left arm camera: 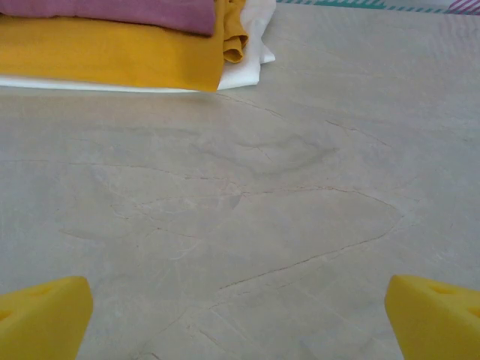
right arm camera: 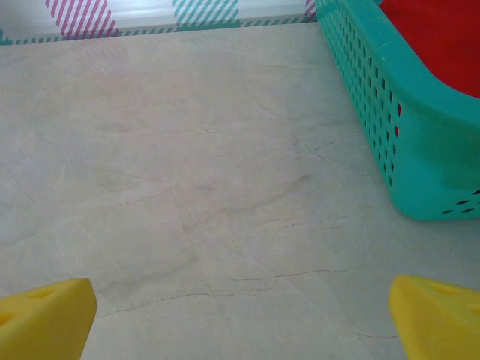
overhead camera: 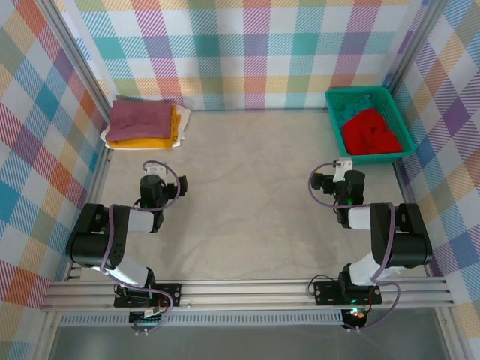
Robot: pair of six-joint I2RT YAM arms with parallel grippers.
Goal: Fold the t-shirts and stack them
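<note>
A folded stack of t-shirts lies at the back left: a dusty mauve one (overhead camera: 139,118) (left arm camera: 112,11) on top, mustard yellow (overhead camera: 150,141) (left arm camera: 105,56) under it, white (overhead camera: 182,120) (left arm camera: 244,71) at the bottom. A bright red t-shirt (overhead camera: 370,133) (right arm camera: 435,37) lies crumpled in the teal basket (overhead camera: 375,156) (right arm camera: 390,127), with a teal one (overhead camera: 352,105) behind it. My left gripper (overhead camera: 154,178) (left arm camera: 240,322) is open over bare table, short of the stack. My right gripper (overhead camera: 339,171) (right arm camera: 240,322) is open too, left of the basket's near corner. Both hold nothing.
Checked walls close in the table on three sides. The pale marbled tabletop (overhead camera: 247,187) stretches between the stack and the basket. The arm bases sit on a rail (overhead camera: 240,292) at the near edge.
</note>
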